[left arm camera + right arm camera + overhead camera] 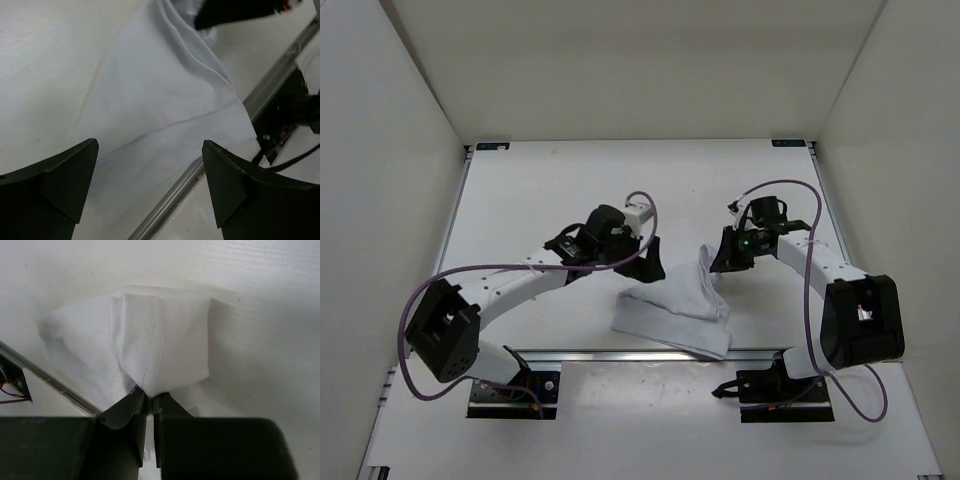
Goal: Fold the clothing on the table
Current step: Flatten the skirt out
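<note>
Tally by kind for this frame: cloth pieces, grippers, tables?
clothing: 1
grippers: 2 (left gripper, right gripper)
table: 1
Total: 4

We see the clothing (670, 310), a plain white, thin fabric piece, lying at the near middle of the desk (560, 190), a flat white matte surface. Most of it rests flat with soft creases, one layer doubled over another. Its far right part is lifted off the desk into a narrow peak, where we make out a stitched hem folded on itself.
</note>
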Controlling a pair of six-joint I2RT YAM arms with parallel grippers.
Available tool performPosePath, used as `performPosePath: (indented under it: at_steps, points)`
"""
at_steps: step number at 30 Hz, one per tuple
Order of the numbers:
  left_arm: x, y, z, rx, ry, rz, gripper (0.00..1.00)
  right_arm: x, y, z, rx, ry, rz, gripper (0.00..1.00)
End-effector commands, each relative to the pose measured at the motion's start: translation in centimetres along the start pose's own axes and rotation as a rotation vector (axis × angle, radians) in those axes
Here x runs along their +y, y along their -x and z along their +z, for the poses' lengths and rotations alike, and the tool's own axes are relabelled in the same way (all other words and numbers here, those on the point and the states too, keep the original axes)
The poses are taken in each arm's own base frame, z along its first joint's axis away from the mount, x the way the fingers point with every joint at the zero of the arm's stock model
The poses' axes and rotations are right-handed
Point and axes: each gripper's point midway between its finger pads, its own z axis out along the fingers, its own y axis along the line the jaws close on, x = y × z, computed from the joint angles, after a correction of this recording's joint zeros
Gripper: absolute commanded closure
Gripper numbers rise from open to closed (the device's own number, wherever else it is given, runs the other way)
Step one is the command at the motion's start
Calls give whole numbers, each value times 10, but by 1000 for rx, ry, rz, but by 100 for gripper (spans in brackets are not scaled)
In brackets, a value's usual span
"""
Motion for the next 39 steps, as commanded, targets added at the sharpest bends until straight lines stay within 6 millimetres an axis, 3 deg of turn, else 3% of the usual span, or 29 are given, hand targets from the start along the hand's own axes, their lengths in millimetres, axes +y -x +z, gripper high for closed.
performPosePath:
  at_steps: [1, 2, 6, 16, 20, 27, 29, 33, 39]
  points:
    - [-60, -3, 14, -47, -182, 132, 4, 6, 14, 8, -10, 18, -45, 100]
    - [-78, -15, 24, -44, -188, 267, 2, 3, 12, 10, 6, 10, -29, 99]
    - [-94, -25, 44, -24, -172, 429, 2, -4, 7, 17, 52, 4, -7, 100]
    - [-110, -33, 86, 4, -218, 539, 1, -11, 7, 15, 46, 6, 22, 100]
    - [-121, -38, 93, 24, -266, 540, 4, -13, 5, 17, 54, -5, 23, 100]
    - [-129, -67, 95, 87, -324, 563, 6, -19, 5, 16, 54, -7, 47, 100]
    - [-140, -72, 97, 93, -345, 577, 7, -18, 5, 17, 54, -4, 41, 100]
    - [-143, -88, 109, 128, -337, 604, 8, -17, 6, 17, 57, -6, 38, 100]
    - [-122, -82, 123, 104, -243, 578, 14, -13, 9, 12, 41, 2, 25, 100]
